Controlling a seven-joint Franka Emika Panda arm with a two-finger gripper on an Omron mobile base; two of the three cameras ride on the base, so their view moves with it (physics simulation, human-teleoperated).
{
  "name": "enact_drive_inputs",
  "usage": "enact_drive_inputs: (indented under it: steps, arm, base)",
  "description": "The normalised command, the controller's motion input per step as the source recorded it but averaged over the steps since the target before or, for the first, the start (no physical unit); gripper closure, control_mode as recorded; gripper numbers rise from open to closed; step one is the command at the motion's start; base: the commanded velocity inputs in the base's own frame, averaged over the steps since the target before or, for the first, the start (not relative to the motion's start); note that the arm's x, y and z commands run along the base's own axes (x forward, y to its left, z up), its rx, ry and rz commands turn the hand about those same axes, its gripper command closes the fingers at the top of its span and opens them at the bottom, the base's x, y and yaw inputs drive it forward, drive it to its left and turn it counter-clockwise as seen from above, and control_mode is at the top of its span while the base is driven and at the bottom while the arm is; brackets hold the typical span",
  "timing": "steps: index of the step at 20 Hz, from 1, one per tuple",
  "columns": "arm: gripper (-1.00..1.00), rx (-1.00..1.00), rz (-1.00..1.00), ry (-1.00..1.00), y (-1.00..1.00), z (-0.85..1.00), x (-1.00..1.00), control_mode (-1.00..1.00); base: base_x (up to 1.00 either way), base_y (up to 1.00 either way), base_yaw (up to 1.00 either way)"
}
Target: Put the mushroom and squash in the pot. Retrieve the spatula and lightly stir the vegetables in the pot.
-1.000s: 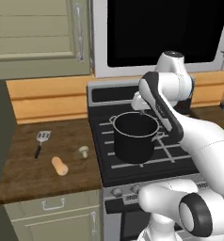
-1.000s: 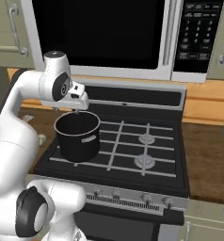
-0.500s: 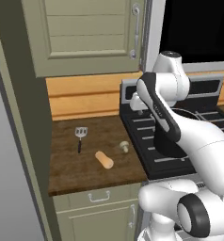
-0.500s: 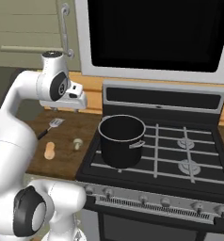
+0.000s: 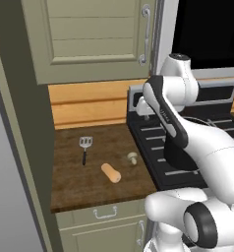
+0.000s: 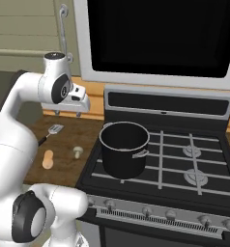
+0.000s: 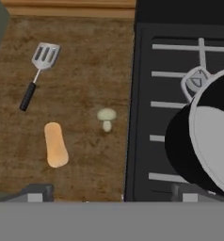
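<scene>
The mushroom (image 7: 106, 118) is tiny and pale, with a rounded cap and a short stem, lying on the brown wooden counter just beside the stove's edge; the squash (image 7: 55, 144) is a stubby orange-tan cylinder lying on its side, near the mushroom and apart from it; the spatula (image 7: 37, 74) lies flat farther back, slotted silver head toward the wall, thin black handle toward the counter's front; the pot (image 6: 124, 148) is black, metal-rimmed, upright on the stove's near left burner, its inside bare.
</scene>
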Motion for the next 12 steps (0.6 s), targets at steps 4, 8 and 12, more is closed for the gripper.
enact_drive_inputs:
  steps: [4, 8, 12]
  arm:
    - [-1.0, 0.0, 0.0, 0.01, 0.1, 0.0, 0.06, -1.0]
    - [-1.0, -0.04, 0.06, 0.0, 0.49, -0.09, -0.32, -1.0]
    - [-1.0, -0.08, 0.13, 0.0, 0.85, -0.44, -0.3, -1.0]
  base:
    - [0.13, 0.0, 0.0]
    - [0.0, 0.0, 0.0]
    - [0.0, 0.0, 0.0]
